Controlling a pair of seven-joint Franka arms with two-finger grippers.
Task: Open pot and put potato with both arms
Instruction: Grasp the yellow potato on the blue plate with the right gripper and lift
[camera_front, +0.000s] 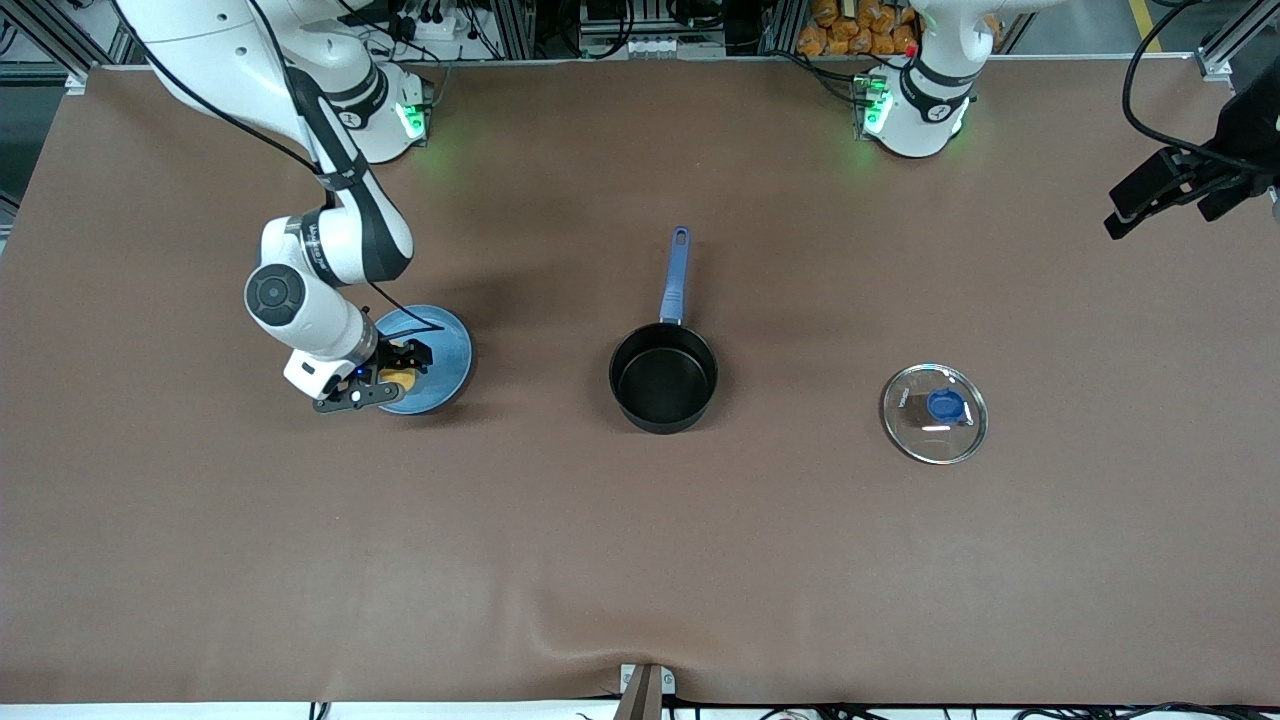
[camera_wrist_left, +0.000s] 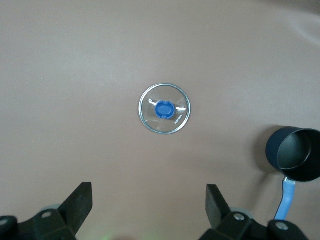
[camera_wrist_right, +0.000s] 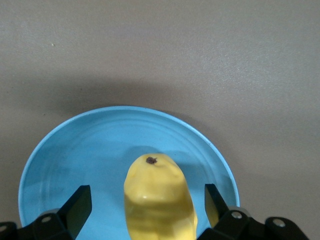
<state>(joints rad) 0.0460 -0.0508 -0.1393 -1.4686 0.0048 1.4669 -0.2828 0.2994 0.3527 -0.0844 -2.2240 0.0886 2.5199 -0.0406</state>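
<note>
Light: bright, even, from overhead.
Shadows: soft beside pot (camera_front: 663, 378) and plate (camera_wrist_right: 125, 150).
Glare: streak on lid (camera_front: 934, 413).
Focus: sharp throughout.

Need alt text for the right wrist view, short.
A yellow potato lies on a light-blue plate, between the two open black fingers of the right hand, which do not touch it. Brown table surrounds the plate.

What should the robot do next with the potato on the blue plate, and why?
Probably shut the right gripper on the potato. Its open fingers stand on either side of the potato, which lies on the plate, and the pot is already open, its lid on the table. The left gripper waits open, high above the lid.
</note>
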